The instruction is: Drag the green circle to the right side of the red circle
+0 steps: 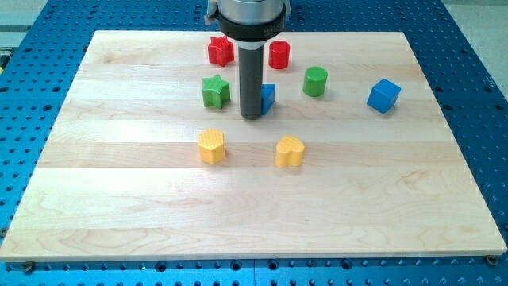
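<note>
The green circle (pixel 315 81) stands on the wooden board, right of centre near the view's top. The red circle (pixel 279 54) is up and to the left of it, a short gap apart. My tip (pixel 252 116) is the lower end of the dark rod. It rests on the board to the left of the green circle, between the green star (pixel 215 91) and a blue block (pixel 267 97) that the rod partly hides. The tip touches or nearly touches the blue block.
A red star-like block (pixel 220 51) sits at the top, left of the rod. A blue cube (pixel 384 95) stands at the right. A yellow hexagon (pixel 211 147) and a yellow heart (pixel 290 151) lie below the tip. The board (pixel 119 199) lies on a blue perforated table.
</note>
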Robot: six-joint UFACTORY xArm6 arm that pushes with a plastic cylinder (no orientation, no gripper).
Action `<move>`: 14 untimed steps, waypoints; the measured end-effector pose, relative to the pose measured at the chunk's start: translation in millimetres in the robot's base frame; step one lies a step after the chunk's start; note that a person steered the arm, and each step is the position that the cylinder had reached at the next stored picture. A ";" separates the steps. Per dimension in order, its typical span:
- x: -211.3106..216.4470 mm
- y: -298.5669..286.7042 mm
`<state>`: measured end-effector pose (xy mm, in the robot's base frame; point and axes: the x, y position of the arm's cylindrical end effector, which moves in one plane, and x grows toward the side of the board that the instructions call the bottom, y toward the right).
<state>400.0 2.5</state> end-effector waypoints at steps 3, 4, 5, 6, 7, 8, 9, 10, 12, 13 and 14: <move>4.5 55.8; 7.4 96.6; -9.7 144.1; -48.5 163.2; -62.1 167.2; -56.3 159.3; -7.1 140.3; 32.3 119.5; -12.4 110.9; -19.3 81.6; -19.8 66.9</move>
<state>380.2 69.4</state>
